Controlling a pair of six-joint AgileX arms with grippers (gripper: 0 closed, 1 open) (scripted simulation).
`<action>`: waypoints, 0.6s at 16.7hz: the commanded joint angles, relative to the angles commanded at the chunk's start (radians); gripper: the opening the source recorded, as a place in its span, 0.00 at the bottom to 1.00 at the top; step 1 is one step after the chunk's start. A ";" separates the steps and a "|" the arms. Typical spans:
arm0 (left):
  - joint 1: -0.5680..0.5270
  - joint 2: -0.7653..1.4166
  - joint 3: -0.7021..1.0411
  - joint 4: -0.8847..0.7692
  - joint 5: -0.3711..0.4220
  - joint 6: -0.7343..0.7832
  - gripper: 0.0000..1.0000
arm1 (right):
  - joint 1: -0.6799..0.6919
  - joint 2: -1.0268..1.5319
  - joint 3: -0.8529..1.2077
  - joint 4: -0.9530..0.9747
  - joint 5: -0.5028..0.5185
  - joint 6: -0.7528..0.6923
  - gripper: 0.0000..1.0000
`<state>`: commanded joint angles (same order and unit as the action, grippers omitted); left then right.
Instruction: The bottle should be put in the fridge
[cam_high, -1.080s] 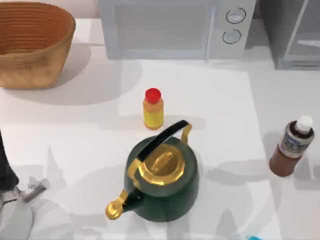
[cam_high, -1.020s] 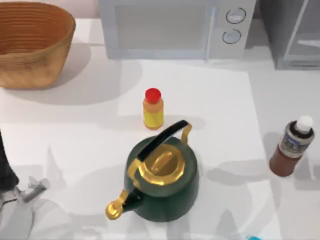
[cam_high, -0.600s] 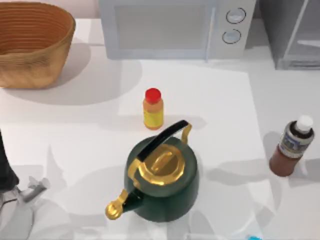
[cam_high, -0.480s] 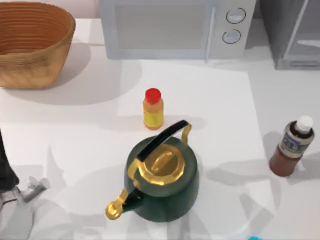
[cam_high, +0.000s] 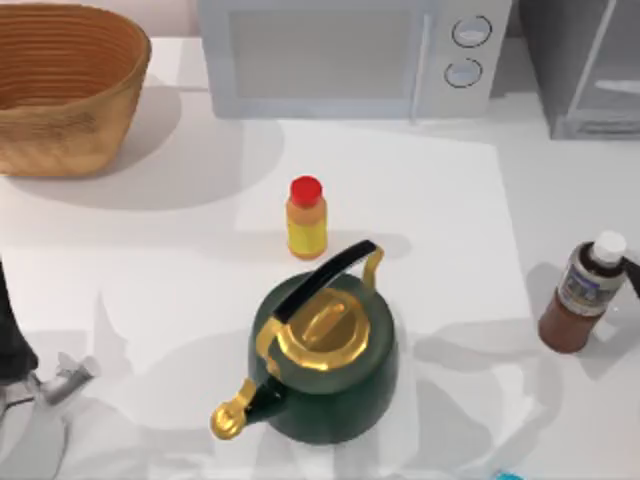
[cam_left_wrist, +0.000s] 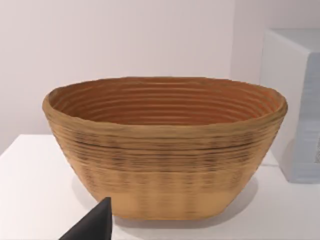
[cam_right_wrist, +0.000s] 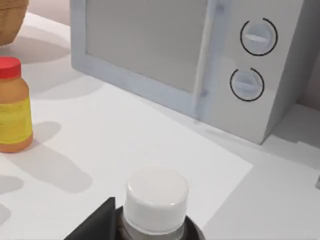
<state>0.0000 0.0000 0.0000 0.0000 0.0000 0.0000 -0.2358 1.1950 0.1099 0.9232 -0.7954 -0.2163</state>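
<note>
Right gripper (cam_high: 634, 278): nearing the bottle (cam_high: 583, 296); jaws' state unclear. Advice: straddle label band squarely, avoiding tipping it.

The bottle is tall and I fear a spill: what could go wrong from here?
1. The right pincer arrives at the bottle near its neck; a high grip or sideways bump could tip it.
2. The bottle stands near the table's right edge, so a tip could send it off.
3. The fridge sits in the far right corner beside the microwave; a wide carry might clip it.
</note>
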 joint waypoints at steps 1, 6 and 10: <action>0.000 0.000 0.000 0.000 0.000 0.000 1.00 | -0.012 0.088 -0.003 0.053 -0.048 -0.018 1.00; 0.000 0.000 0.000 0.000 0.000 0.000 1.00 | -0.058 0.369 -0.033 0.217 -0.214 -0.091 1.00; 0.000 0.000 0.000 0.000 0.000 0.000 1.00 | -0.069 0.411 -0.040 0.233 -0.239 -0.108 1.00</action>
<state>0.0000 0.0000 0.0000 0.0000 0.0000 0.0000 -0.3051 1.6064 0.0696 1.1561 -1.0348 -0.3238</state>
